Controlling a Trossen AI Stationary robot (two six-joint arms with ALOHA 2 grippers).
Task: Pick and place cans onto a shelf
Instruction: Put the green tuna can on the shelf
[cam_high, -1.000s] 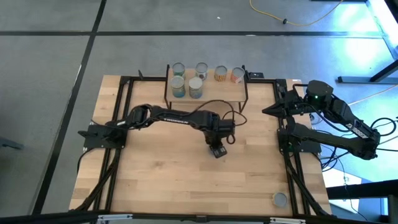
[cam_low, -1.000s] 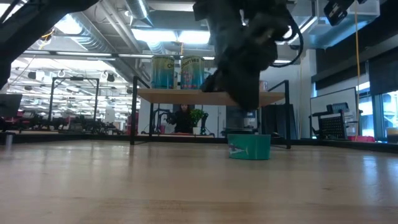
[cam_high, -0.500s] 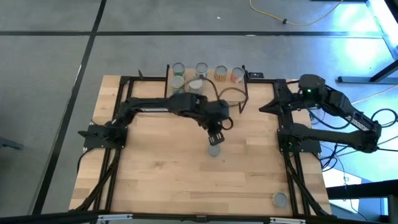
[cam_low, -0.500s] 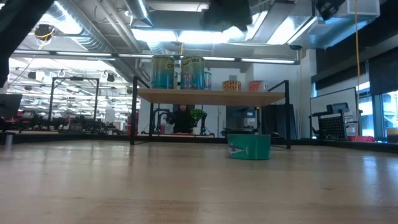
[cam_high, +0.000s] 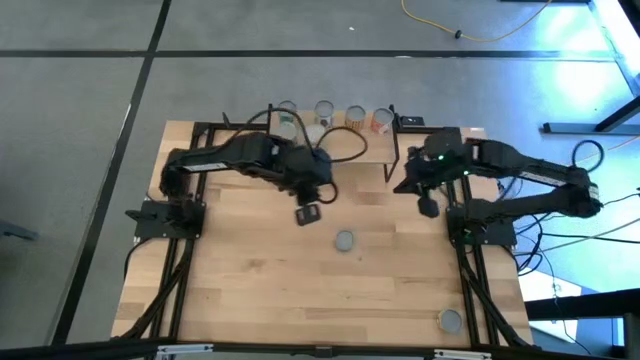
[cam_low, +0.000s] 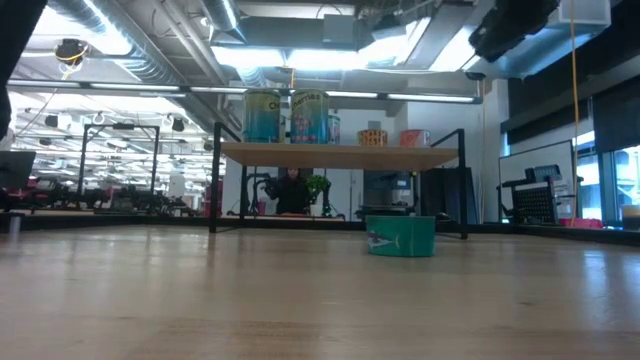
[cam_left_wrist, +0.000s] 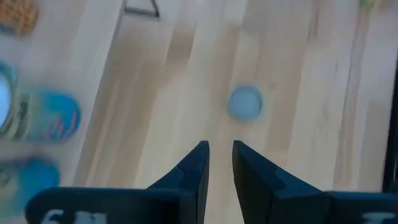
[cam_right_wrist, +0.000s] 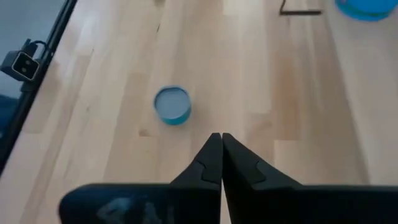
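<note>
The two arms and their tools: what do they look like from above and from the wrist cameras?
Both arms are dark, jointed, with black cables looping off them. The right arm carries a small green light. The left tool and the right tool each end in two black wedge-shaped fingers tapering to points.

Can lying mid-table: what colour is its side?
Teal, with a small white mark; the can shows best in the low view.

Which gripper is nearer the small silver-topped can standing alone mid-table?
Left. The left gripper hangs just up-left of the silver-topped teal can in the high view, empty. The right gripper, shut, is farther off, near the table's right side.
</note>
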